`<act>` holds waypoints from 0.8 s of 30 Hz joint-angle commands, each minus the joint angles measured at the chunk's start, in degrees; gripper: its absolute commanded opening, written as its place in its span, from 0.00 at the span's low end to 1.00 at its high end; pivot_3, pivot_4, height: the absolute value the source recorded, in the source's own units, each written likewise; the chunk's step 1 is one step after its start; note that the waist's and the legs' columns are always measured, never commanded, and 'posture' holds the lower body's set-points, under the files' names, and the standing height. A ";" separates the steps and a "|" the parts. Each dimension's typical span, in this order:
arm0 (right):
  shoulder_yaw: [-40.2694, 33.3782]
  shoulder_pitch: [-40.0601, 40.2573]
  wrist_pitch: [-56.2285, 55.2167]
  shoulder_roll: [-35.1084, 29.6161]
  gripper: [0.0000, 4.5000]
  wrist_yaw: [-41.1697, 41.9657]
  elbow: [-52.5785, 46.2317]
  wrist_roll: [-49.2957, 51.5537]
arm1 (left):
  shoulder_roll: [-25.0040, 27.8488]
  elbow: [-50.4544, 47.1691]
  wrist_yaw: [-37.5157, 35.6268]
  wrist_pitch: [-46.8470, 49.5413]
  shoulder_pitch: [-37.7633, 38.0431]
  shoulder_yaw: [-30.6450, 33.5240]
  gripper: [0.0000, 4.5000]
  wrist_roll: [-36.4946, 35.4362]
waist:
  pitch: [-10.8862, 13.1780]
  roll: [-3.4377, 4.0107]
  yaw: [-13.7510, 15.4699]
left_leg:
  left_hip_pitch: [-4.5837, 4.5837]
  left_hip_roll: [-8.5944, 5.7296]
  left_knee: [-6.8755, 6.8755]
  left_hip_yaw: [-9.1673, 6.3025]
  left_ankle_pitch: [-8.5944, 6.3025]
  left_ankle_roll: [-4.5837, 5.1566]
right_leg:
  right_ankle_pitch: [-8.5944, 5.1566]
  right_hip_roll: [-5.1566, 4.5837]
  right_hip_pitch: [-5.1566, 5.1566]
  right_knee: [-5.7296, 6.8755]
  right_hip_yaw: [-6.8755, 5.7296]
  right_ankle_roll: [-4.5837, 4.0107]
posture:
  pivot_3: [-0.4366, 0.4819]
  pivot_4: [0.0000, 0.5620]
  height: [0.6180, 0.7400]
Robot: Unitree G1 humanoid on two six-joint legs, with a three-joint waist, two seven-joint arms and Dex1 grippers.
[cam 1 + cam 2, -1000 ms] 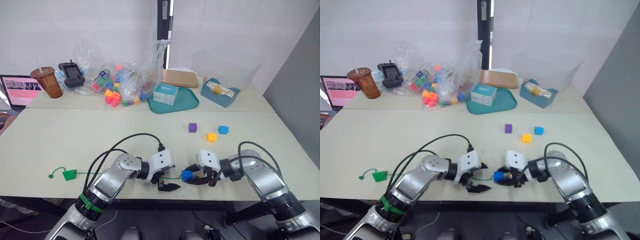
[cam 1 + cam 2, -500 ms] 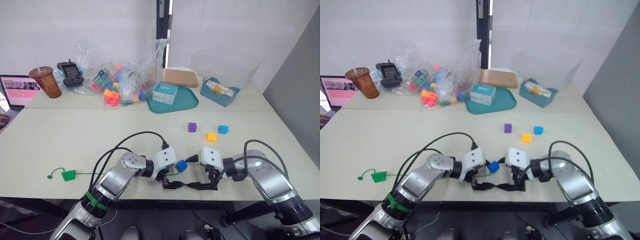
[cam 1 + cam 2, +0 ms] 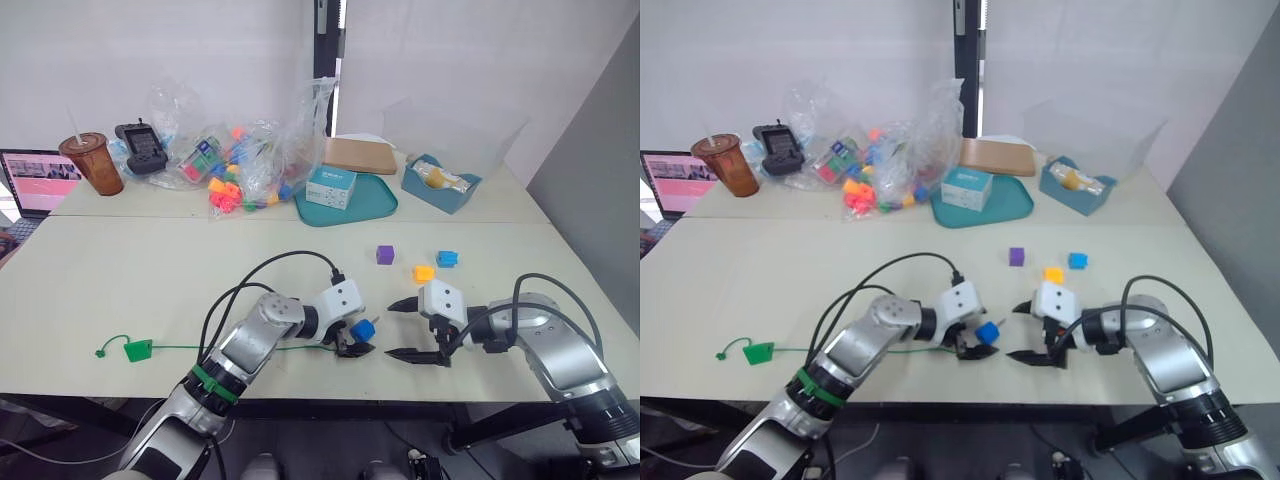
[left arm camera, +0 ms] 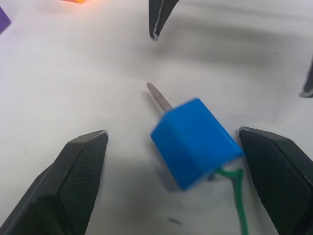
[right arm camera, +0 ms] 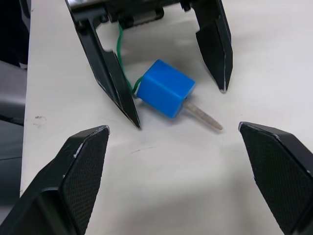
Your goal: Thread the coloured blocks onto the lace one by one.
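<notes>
At the far left of the table (image 3: 120,290) the flat green tab (image 3: 138,349) of the lace (image 3: 200,347) is seen lying flat, and from it the cord is trailed rightward along the near edge, probably so that threaded blocks are stopped at that end. Further right, the left gripper (image 3: 352,343) is held with its fingers spread wide, nothing being clamped. Between them a blue block (image 4: 194,142) is seen resting on the table, already strung: the cord enters one face and the stiff tip (image 4: 159,96) sticks out of the opposite one. Facing it, the right gripper (image 3: 412,331) is also spread open and empty, seemingly placed to take the tip. Behind, the purple block (image 3: 385,255), orange block (image 3: 424,273) and second blue block (image 3: 446,259) are left unthreaded.
</notes>
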 commanded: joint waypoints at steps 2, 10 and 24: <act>-1.13 -1.57 -1.30 -0.56 1.00 -0.56 -0.56 -0.06 | -0.16 0.49 -0.56 -1.45 0.06 -1.16 0.74 1.07 | 0.00 0.00 0.00 | 0.00 0.00 0.00 0.00 0.00 0.00 | 0.00 0.00 0.00 0.01 0.00 0.00 | 0.48 0.27 1.00; 0.93 -4.27 -4.30 0.41 1.00 -0.21 3.18 -2.12 | 2.65 -0.12 -7.50 -5.38 -0.39 -1.43 0.34 -0.23 | 0.00 0.00 -0.08 | 0.01 0.01 0.00 0.01 0.00 0.00 | 0.00 0.01 0.00 0.01 0.00 0.00 | 0.48 0.27 1.00; 7.24 -5.84 -11.90 1.84 1.00 4.50 9.43 -5.88 | 5.17 14.25 -23.10 -24.30 -6.51 -2.07 0.34 0.52 | 0.01 0.02 0.09 | -0.02 0.00 0.03 0.04 0.00 0.00 | 0.00 0.00 -0.01 -0.01 -0.01 0.00 | 0.48 0.27 1.00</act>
